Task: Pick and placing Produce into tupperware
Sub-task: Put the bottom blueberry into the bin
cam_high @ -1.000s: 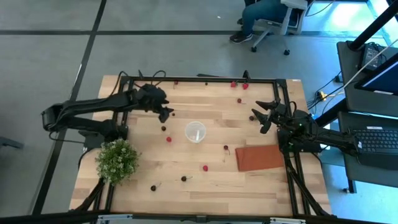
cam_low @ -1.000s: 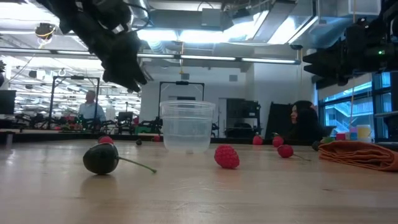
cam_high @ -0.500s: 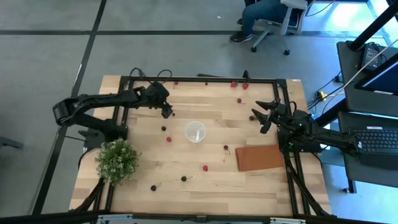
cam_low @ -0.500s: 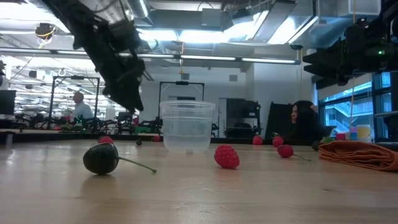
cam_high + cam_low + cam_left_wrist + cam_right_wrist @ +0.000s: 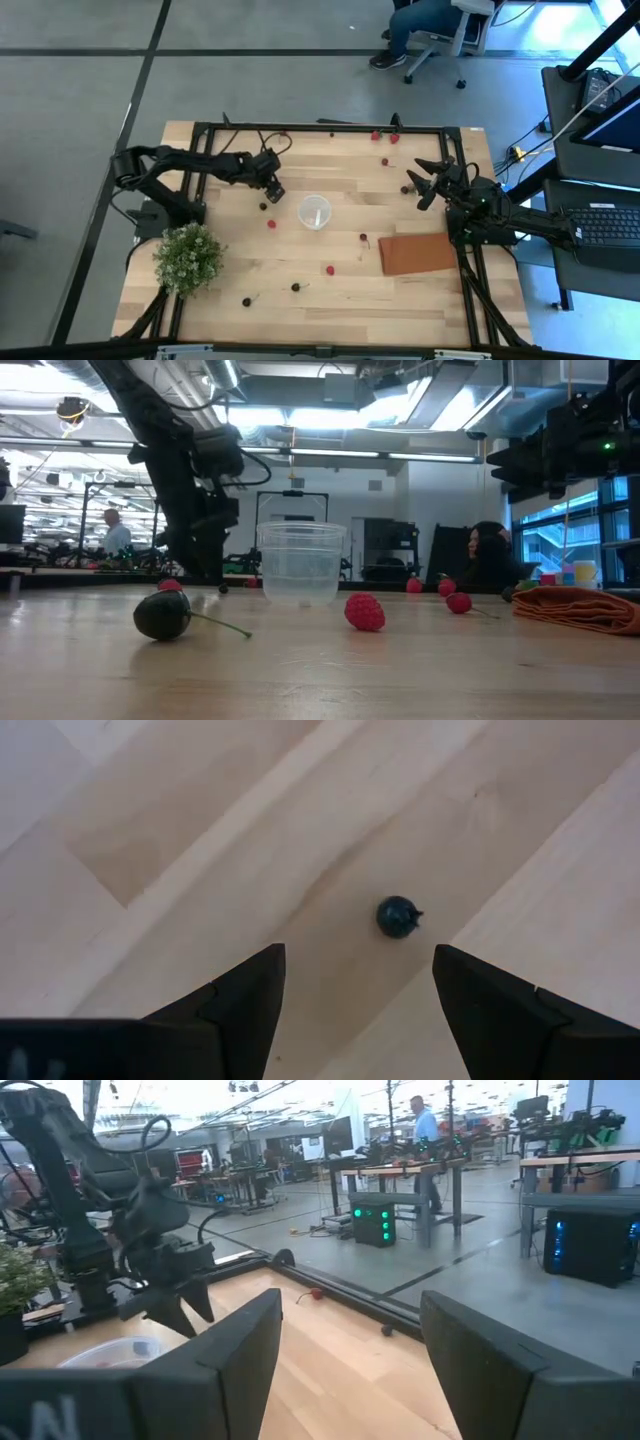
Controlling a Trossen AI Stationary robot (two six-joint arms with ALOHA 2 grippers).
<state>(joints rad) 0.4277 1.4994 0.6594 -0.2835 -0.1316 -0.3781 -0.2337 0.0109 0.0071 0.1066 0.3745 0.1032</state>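
The tupperware (image 5: 314, 212) is a small translucent cup standing upright on its base mid-table, also seen in the low view (image 5: 300, 563). Red and dark berries lie scattered on the wood. My left gripper (image 5: 274, 192) is open, low over the table left of the cup, pointing down at a dark berry (image 5: 398, 916) that lies just ahead of its fingertips (image 5: 357, 960), untouched. My right gripper (image 5: 424, 183) waits open above the table's right side, beyond the reddish-brown mat (image 5: 418, 253).
A leafy bush with white flowers (image 5: 188, 258) stands near the table's left near corner. Close to the low camera lie a dark cherry with a stem (image 5: 162, 615) and a raspberry (image 5: 365, 611). More berries (image 5: 385, 161) sit by the far edge. A person sits beyond the table.
My left gripper has come down from well above the table to just over the wood beside the cup, shifting slightly toward the near edge, over the dark berry. The arm behind it has bent down, its elbow shifting in toward the gripper. The berries and the cup have stayed put.
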